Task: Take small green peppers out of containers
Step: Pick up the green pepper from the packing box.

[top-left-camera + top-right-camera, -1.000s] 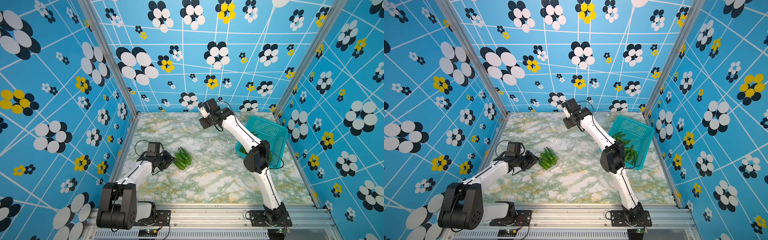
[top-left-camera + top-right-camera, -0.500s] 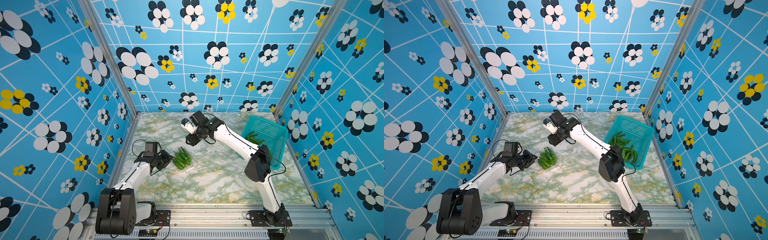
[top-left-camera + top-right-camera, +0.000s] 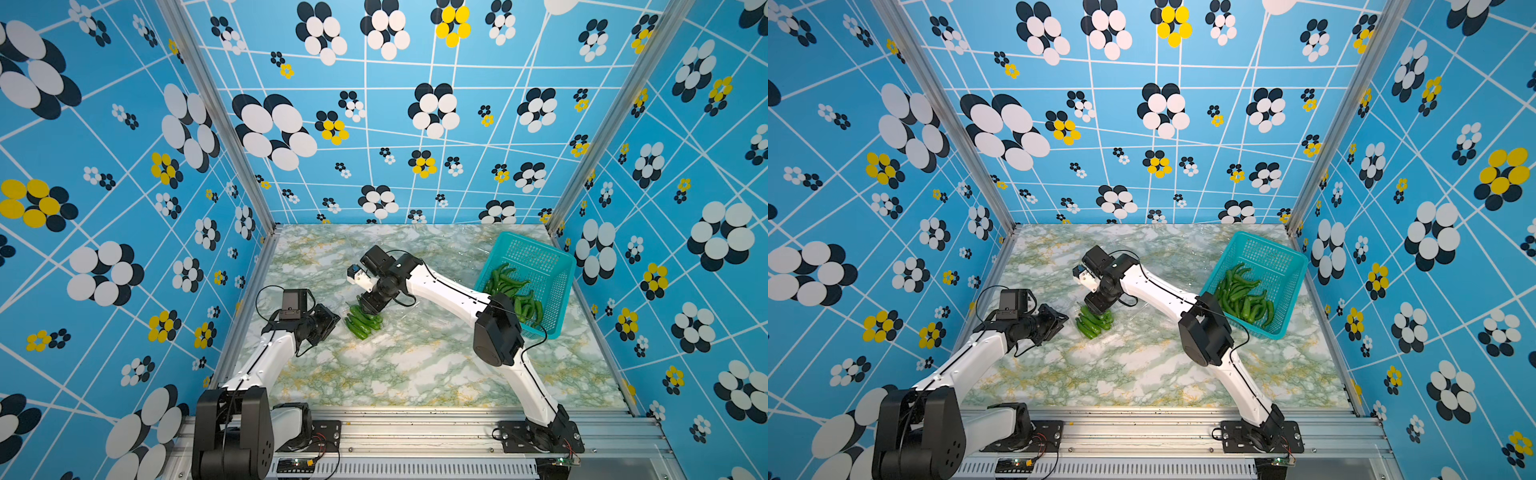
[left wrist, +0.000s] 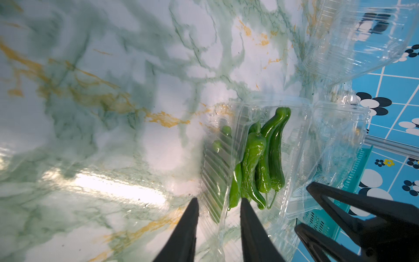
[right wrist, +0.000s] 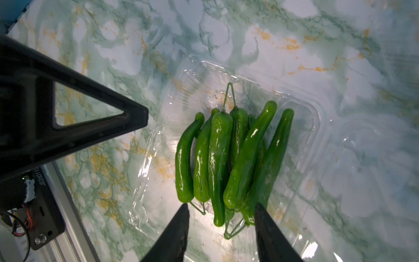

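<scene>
A bunch of small green peppers (image 3: pixel 363 322) (image 3: pixel 1094 322) lies in an open clear container (image 5: pixel 316 118) at the middle left of the marble table. My right gripper (image 5: pixel 221 207) points down over it, open, with the peppers' (image 5: pixel 217 154) stem ends between its fingertips. My left gripper (image 4: pixel 218 202) reaches in from the left, low over the table, its jaws a little apart. The container's thin ribbed wall (image 4: pixel 215 172) runs between its fingers, and the peppers (image 4: pixel 260 156) lie just beyond them. In both top views the two grippers (image 3: pixel 368 307) (image 3: pixel 332 322) nearly meet at the pile.
A teal basket (image 3: pixel 555 253) holding several more peppers (image 3: pixel 515 291) stands tilted at the right wall. Empty clear containers (image 4: pixel 362 45) lie behind the pile. The left gripper's finger (image 5: pixel 136 118) shows close beside the container in the right wrist view.
My right arm has swung from the back of the table leftward and down onto the pepper pile, its jaws narrowing. My left gripper has stayed by the container and opened slightly.
</scene>
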